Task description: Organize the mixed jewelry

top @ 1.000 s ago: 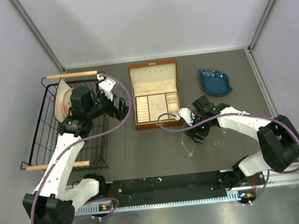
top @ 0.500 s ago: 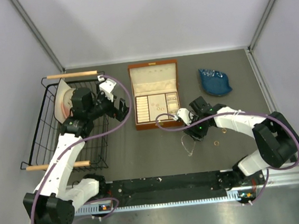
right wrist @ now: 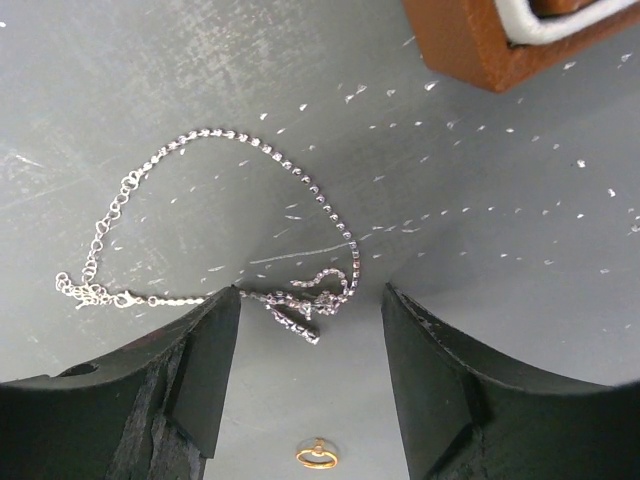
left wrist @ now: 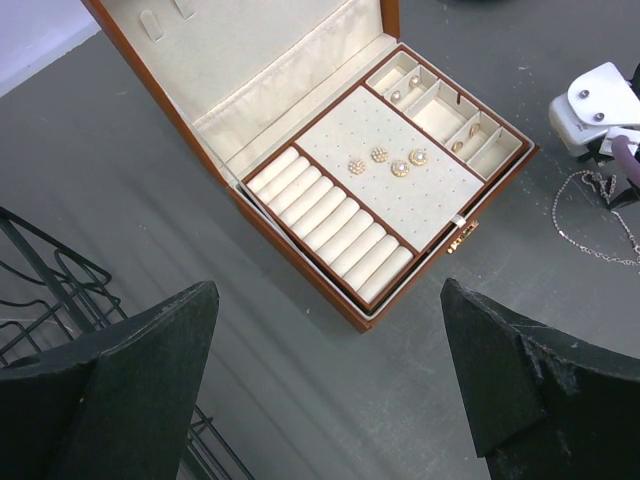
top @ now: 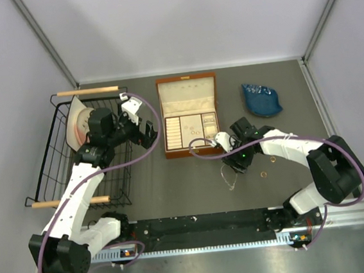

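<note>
Since a second ago our right arm has edged slightly leftward, toward the box, while our left arm has hardly shifted. Nearest our bases, one gold ring (top: 261,174) lies on the grey surface (top: 174,189). A second gold ring (top: 272,160) lies a little farther back, beside the right forearm. The two are apart from each other and outside the box. The thin silvery chain necklace (right wrist: 300,300) also lies flat on the surface, near the box's front right corner but not touching it. Our right tool (right wrist: 310,330) hangs low over it with its jaws partly apart, not closed on anything. The chain's bunched end sits in the gap between the two black fingers (right wrist: 440,380), and the rest curves away in a loop to the clasp end. Farther back, the brown wooden box (left wrist: 270,60) stands open with its lid leaning back. Four small studs (left wrist: 385,162) are pinned on its cream pad, between the ring rolls and the small compartments. Our left tool (left wrist: 328,320) hovers to the left of the box with its jaws spread wide and empty. At the left stands a black wire basket (top: 50,168), and farthest back on the right lies a blue dish (top: 262,100).
</note>
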Available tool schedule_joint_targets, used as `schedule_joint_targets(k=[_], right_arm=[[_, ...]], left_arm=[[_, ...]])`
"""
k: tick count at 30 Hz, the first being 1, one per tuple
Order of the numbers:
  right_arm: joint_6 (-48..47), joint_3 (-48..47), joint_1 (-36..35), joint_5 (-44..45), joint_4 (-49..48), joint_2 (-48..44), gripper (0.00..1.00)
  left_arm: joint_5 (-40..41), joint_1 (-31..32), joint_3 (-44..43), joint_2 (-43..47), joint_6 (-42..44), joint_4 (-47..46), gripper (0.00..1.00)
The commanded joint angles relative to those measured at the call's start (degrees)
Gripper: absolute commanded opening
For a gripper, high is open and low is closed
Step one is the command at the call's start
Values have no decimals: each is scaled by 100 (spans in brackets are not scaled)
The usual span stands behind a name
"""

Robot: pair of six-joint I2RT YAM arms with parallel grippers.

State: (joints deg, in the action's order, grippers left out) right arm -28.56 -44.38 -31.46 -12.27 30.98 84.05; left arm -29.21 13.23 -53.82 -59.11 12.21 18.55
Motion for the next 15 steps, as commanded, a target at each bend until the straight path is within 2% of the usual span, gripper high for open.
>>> schedule_joint_targets(k=[1, 15], right_arm=[[-168, -150, -88, -372, 162, -178, 60], [78, -378, -88, -223, 145, -196, 59]], left_arm=[[12, 30, 21, 119, 89, -290, 99], [12, 30, 12, 84, 62, -325, 99]])
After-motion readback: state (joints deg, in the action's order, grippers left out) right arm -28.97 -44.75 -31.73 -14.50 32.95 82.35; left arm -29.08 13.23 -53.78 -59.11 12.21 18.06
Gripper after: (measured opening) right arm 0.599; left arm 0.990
